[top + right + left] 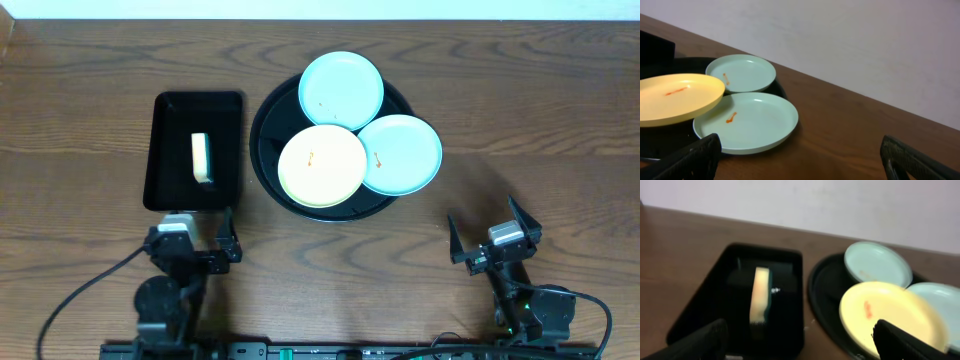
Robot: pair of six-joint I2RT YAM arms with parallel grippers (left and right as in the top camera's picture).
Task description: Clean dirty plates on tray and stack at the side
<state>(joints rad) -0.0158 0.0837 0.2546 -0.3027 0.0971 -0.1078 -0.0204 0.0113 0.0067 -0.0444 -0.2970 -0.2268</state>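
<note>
Three plates lie overlapping on the round black tray [268, 150]: a light blue plate [341, 88] at the back, a pale yellow plate [322, 165] at the front, and a second light blue plate [402, 153] at the right. Each has a small orange smudge. My left gripper [196, 238] is open and empty near the front edge, just in front of the rectangular tray. My right gripper [493, 234] is open and empty at the front right, apart from the plates. The yellow plate [890, 311] and the blue plates [747, 122] show in the wrist views.
A smaller rectangular black tray [170, 125] at the left holds a yellow sponge [202, 157] standing on its edge; it also shows in the left wrist view [760, 297]. Brown wooden table [520, 90] all round, with a pale wall behind.
</note>
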